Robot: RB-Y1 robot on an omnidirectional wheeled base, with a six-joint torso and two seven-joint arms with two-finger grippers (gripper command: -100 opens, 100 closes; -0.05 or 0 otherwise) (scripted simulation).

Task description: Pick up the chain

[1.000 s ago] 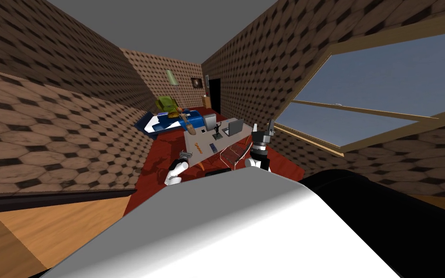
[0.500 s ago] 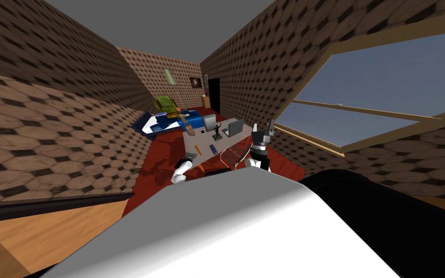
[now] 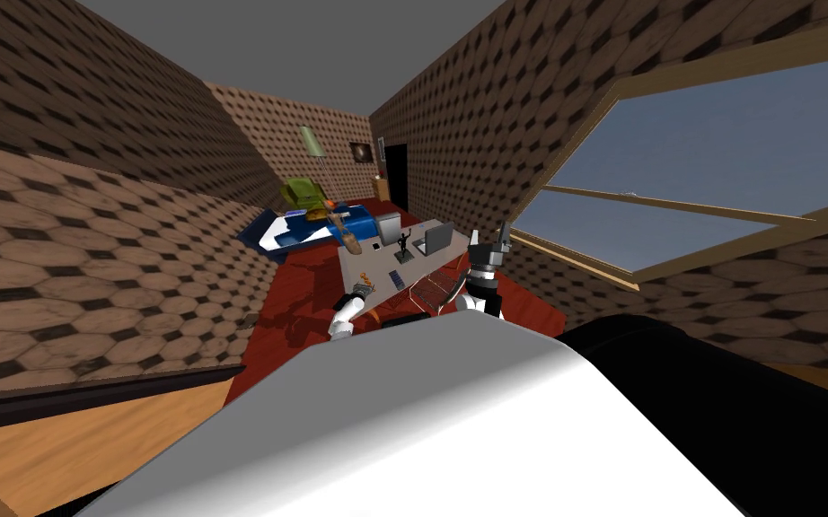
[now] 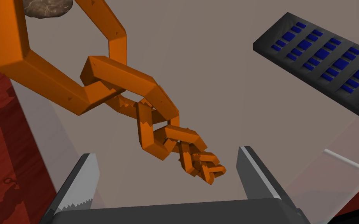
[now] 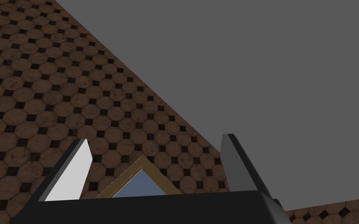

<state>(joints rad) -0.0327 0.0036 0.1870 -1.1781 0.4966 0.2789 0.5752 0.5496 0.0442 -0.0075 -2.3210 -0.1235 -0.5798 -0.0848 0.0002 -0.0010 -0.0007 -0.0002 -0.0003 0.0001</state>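
An orange chain [image 4: 151,112] of chunky links lies on a grey-brown table [image 4: 213,77]. It runs from large links near a brown stone-like lump [image 4: 46,6] down to small links that end between my left fingers. My left gripper [image 4: 169,175] is open just above that small end, with one finger on each side and neither touching it. In the head view the left gripper [image 3: 360,292] hovers over the table's near left corner. My right gripper [image 3: 490,238] is raised beside the table's right side, and the right wrist view shows it open [image 5: 155,167] and empty.
A dark keypad with blue keys [image 4: 322,50] lies on the table to the right of the chain. A laptop [image 3: 435,236] and a small dark figurine [image 3: 402,240] stand farther back. A pale wire chair [image 3: 430,285] is at the table's near side. A blue bed [image 3: 313,224] lies behind.
My left arm has moved forward and to the right, from beside the table's corner to over the chain. The right arm has stayed raised. The head view has shifted slightly.
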